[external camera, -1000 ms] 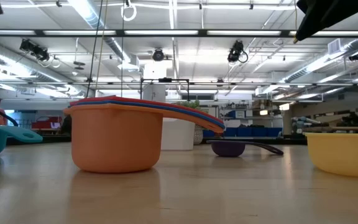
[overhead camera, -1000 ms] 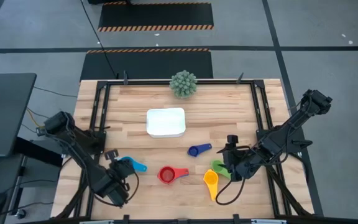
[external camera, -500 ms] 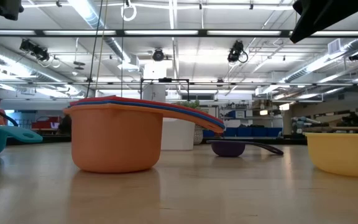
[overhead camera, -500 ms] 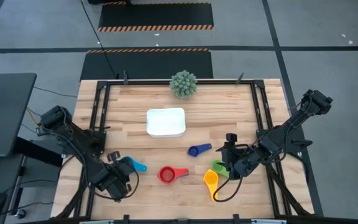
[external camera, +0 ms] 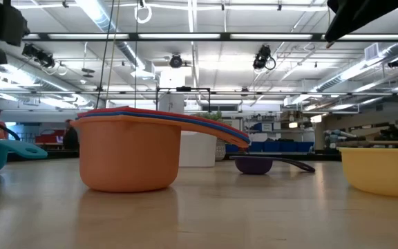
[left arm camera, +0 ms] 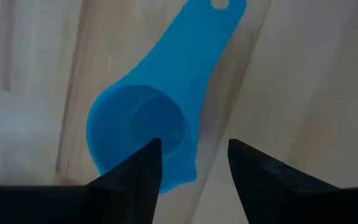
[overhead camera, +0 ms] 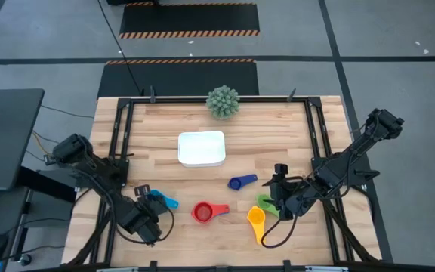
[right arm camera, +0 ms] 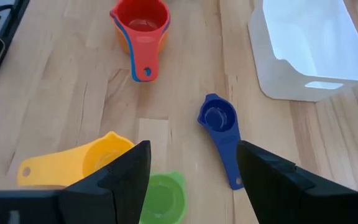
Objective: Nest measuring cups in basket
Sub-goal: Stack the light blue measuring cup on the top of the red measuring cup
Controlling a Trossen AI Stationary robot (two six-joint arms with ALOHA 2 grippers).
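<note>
High view: white basket (overhead camera: pixel 201 149) near table middle, 5 cup spots in front, bare wood around.
Low view: stacked orange, blue, red cups (external camera: pixel 126 153) up close.
Left wrist view: left gripper (left arm camera: pixel 193 163) with fingers apart over light blue cup (left arm camera: pixel 143 127).
Right wrist view: right gripper (right arm camera: pixel 193 168) with fingers apart, empty, above green cup (right arm camera: pixel 163 198); no writing anywhere.

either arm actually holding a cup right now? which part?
Nothing is held. The left gripper hangs open over the light blue cup on the table, one jaw over its rim, not clamped. The right gripper is open above the green cup.
</note>
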